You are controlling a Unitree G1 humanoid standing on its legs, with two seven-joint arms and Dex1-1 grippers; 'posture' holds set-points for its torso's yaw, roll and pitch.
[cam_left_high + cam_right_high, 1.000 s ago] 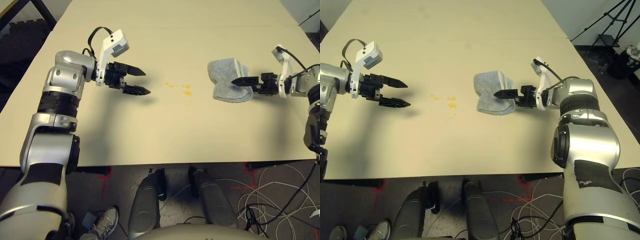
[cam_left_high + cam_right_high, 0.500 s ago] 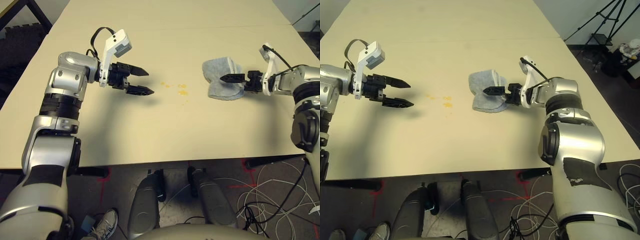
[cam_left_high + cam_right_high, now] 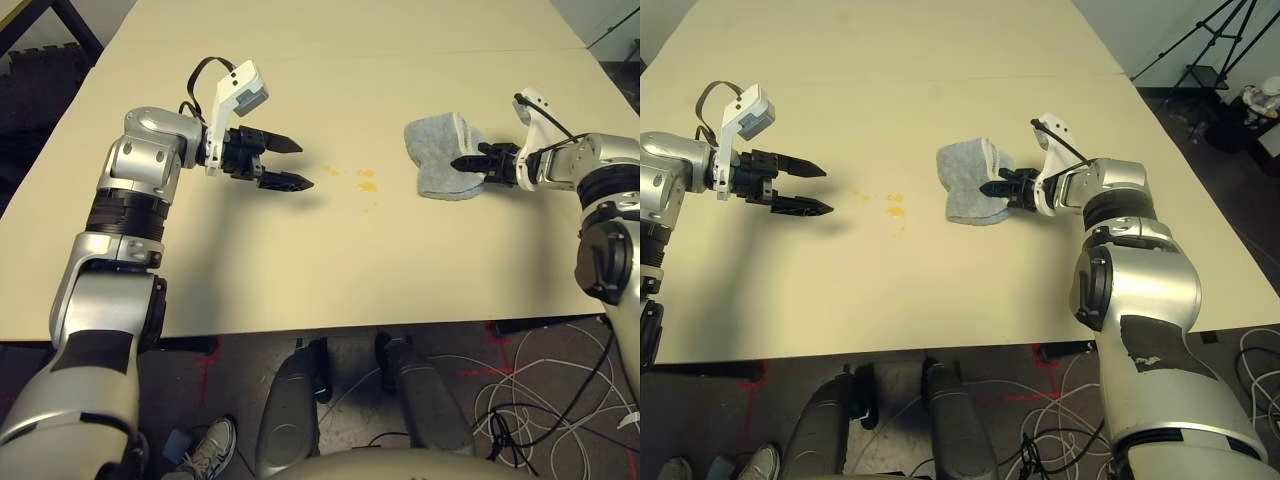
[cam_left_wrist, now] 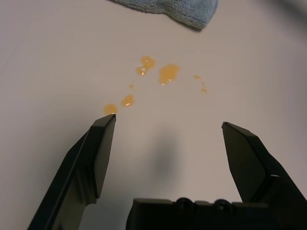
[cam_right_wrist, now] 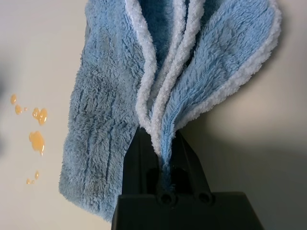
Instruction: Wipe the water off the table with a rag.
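Your left gripper (image 3: 288, 164) hovers over the table (image 3: 300, 270) with its two black fingers spread wide and nothing between them. It seems parked there to keep out of the way while staying aimed at the spill, since the left wrist view looks straight along those fingers at the droplets.

Just ahead of that gripper's fingertips lies the water (image 3: 362, 178), a scattered patch of small yellowish-orange drops, still unwiped. The nearest drop sits just beside one fingertip in the left wrist view, though you can't tell from there whether the tip is touching the surface or held above it.

Beyond the water, between it and your right gripper (image 3: 470, 165), is the rag (image 3: 441, 158). It rests rumpled on the table, near the spill but apart from it. Your right gripper's fingers are pressed together on a gathered fold of the rag's whitish edge, and the rest of the cloth fans out ahead of the fingers toward the drops. Pinching it at the near edge leaves the broad terry face free to be swept across the spill, which looks like the next step.
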